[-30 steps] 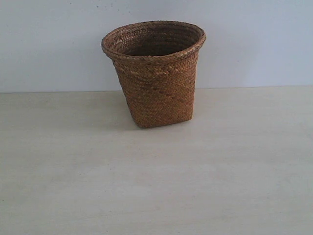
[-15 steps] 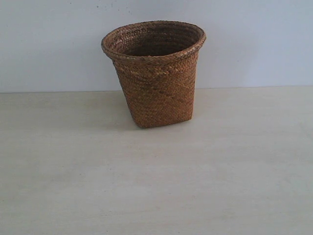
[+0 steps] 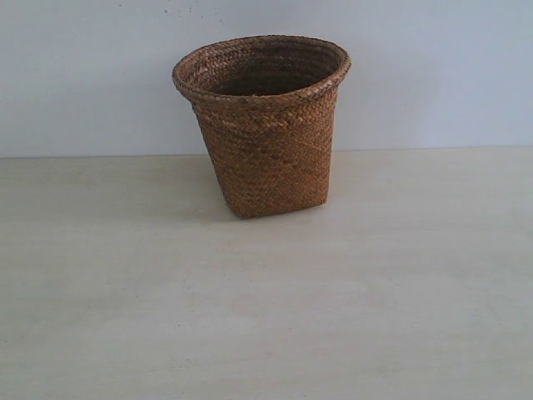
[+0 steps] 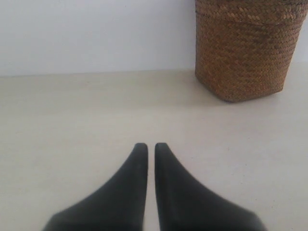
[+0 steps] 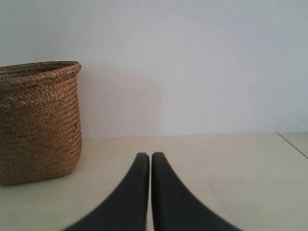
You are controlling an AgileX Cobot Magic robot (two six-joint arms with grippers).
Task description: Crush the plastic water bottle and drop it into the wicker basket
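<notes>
pale tabletop (image 3: 266, 333) meeting a plain white wall (image 3: 83, 75), wicker basket (image 3: 268, 142) upright at mid-tabletop near the wall, bottom of its inside hidden, left claw (image 4: 147, 146) clenched on nothing, well short of the basket, right claw (image 5: 146, 155) also clenched, holding nothing

Brown wicker basket (image 3: 266, 158) — upright, open-topped

- Our left gripper (image 4: 150, 146) shows two black fingers (image 4: 130, 187) drawn nearly together, with a thin gap between the tips.
- Beyond it we see the wicker basket (image 4: 245, 53) standing on the pale table (image 4: 72, 125), a white wall (image 4: 96, 33) behind.
</notes>
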